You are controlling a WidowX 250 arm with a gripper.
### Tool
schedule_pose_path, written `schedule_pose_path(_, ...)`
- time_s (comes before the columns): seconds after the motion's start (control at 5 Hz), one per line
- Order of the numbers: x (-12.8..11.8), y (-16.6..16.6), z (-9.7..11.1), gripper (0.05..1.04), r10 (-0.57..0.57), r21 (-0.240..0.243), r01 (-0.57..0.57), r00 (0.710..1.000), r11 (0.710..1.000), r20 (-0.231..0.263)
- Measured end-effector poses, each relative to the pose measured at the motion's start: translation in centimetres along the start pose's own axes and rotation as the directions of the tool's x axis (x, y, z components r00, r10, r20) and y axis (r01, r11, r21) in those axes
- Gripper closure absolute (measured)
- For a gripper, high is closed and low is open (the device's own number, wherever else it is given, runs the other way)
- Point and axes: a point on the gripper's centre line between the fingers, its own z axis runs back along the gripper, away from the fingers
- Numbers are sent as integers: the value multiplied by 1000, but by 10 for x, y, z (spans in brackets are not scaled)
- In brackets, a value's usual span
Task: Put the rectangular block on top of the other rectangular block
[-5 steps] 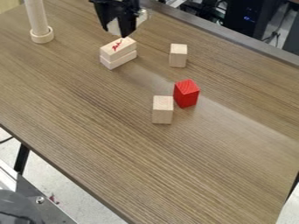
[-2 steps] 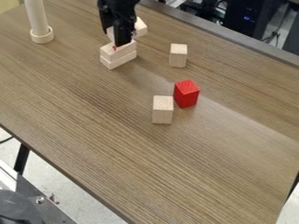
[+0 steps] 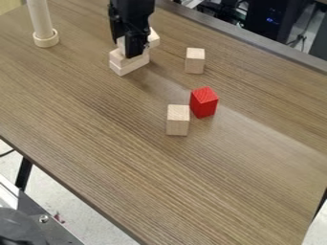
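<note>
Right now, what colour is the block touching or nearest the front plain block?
Red, camera view.

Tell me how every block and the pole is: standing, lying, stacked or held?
Pale rectangular wooden block: held in the black pincer.
Two flat pale wooden blocks: lying stacked.
Red wooden block: standing.
Pale wooden block beside the red one: standing.
Pale wooden block farther back: standing.
Pale round pole: upright.
</note>
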Motion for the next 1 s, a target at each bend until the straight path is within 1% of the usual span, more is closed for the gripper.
schedule_pose_path(0.2,-3,2,0,518,33,-12,-33,999,999,-5)
schedule_pose_path(0.6,-2,10,3,518,82,-18,-81,997,997,3)
schedule_pose_path(0.8,-2,14,-1,518,92,-19,-92,996,996,-5)
schedule_pose_path(1.0,-6,15,-4,518,102,-32,-102,995,994,-16)
